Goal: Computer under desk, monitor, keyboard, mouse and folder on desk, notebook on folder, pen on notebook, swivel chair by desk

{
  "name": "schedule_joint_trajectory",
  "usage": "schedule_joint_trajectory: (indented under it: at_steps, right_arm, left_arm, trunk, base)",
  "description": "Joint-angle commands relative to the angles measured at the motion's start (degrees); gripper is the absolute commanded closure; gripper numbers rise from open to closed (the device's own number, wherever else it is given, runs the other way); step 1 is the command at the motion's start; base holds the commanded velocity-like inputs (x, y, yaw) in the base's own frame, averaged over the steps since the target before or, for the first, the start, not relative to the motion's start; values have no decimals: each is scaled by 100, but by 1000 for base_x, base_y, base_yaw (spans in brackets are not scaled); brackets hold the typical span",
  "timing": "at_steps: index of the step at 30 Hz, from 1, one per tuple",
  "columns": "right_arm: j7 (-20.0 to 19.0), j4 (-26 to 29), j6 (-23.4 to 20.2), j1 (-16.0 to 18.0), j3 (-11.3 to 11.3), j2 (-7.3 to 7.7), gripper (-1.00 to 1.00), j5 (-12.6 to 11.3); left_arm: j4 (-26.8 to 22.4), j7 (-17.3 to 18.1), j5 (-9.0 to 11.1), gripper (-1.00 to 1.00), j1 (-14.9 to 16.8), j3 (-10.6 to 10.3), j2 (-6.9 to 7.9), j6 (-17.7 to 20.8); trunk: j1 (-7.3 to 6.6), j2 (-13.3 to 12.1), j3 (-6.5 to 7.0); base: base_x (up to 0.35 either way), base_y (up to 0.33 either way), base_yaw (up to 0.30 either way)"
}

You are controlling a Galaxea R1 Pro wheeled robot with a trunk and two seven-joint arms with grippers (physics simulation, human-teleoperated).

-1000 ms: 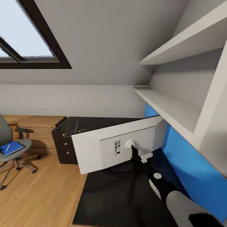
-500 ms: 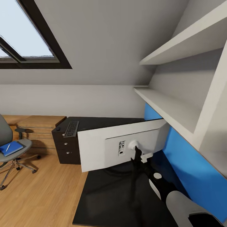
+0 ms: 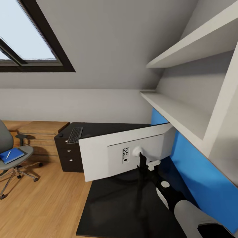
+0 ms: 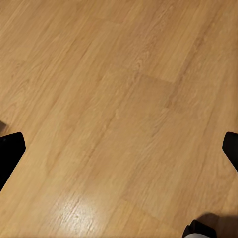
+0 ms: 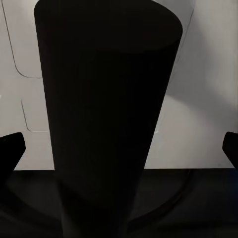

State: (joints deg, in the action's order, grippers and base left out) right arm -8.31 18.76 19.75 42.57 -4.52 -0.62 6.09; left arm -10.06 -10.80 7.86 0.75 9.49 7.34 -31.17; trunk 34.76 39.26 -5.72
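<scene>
My right pincer [image 5: 119,144] reaches for the monitor [image 3: 99,155], which stands on the black worktop [image 3: 115,211] with its white back turned toward my head camera and its screen facing away. In the right wrist view the monitor's black stem [image 5: 106,114] looms between my two dark fingertips [image 5: 11,146], which sit wide apart at either edge of the picture and do not touch it (open, then, around the stem). Its round base [image 3: 127,180] rests on the worktop in front of the blue panel [image 3: 198,178] along the back edge.

My left pincer [image 4: 119,148] hangs over bare wood floor [image 4: 119,99], fingertips spread wide and holding nothing.

Beyond the monitor, the keyboard [image 3: 75,135] lies on top of a black drawer unit [image 3: 67,155] with round silver knobs, next to low light-wood shelving [image 3: 39,132]. At the left edge of the head view the swivel chair [image 3: 10,155] stands on the floor, well apart from the worktop, with the blue folder [image 3: 12,156] on its grey seat and the pale pen [image 3: 8,154] lying on the folder. White wall shelves [image 3: 185,112] run above the blue panel, to the right of a dark-framed skylight [image 3: 29,39].
</scene>
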Motion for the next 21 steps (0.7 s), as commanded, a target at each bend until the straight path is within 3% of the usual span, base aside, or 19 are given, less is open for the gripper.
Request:
schedule_joint_trajectory:
  at_steps: [1,21]
  right_arm:
    - [5,-4,20,5,13,-2,-100,59]
    - [5,-4,20,5,13,-7,-100,59]
  left_arm:
    - [4,5,58,-100,4,-26,2,-21]
    - [4,6,58,-100,4,-24,4,-21]
  trunk:
    - [2,8,-10]
    - [2,8,-10]
  base:
    - [0,0,0]
    - [-78,63,0]
